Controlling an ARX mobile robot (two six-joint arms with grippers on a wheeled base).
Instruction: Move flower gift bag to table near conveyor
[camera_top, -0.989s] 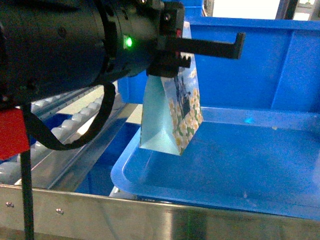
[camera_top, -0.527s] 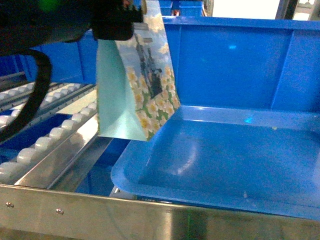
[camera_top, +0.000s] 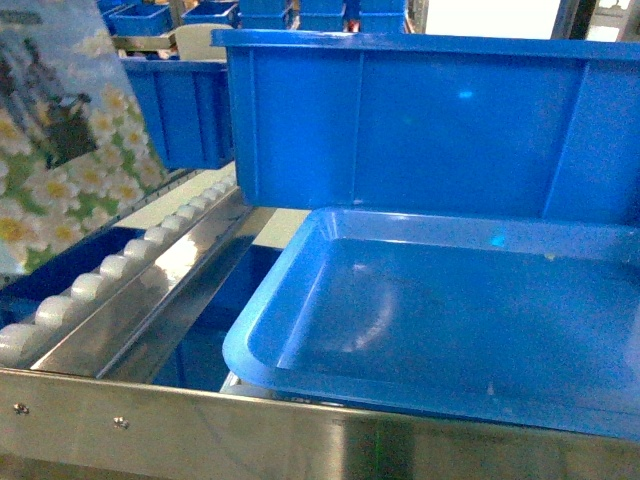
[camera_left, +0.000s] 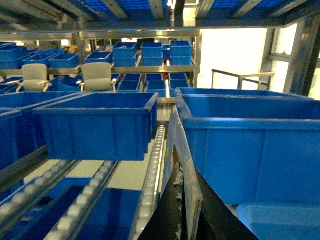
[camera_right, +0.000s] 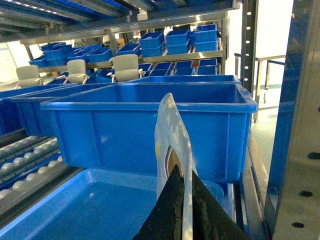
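The flower gift bag (camera_top: 60, 130), printed with white and yellow daisies, fills the head view's upper left corner, cut off by the frame. It hangs over the conveyor (camera_top: 110, 270), a lane of pale rollers in steel rails. In the left wrist view my left gripper (camera_left: 186, 170) is shut on the bag's top edge (camera_left: 173, 137), with black fingers on both sides. My right gripper (camera_right: 184, 170) is shut on a thin pale flat thing (camera_right: 170, 125) with an oval hole; I cannot tell what it is. Neither gripper shows in the head view. The table is out of view.
A shallow blue tray (camera_top: 300, 300) lies in front, with a deep blue tote (camera_top: 420, 120) behind it. A steel rail (camera_top: 300, 440) runs along the near edge. More blue totes (camera_left: 100, 125) stand on roller lanes (camera_left: 150, 185) and on shelves further back. A steel upright (camera_right: 300, 150) stands to the right.
The bag has swung left, from over the blue tray's corner to the head view's left edge. The black arm that held it there has left that view.
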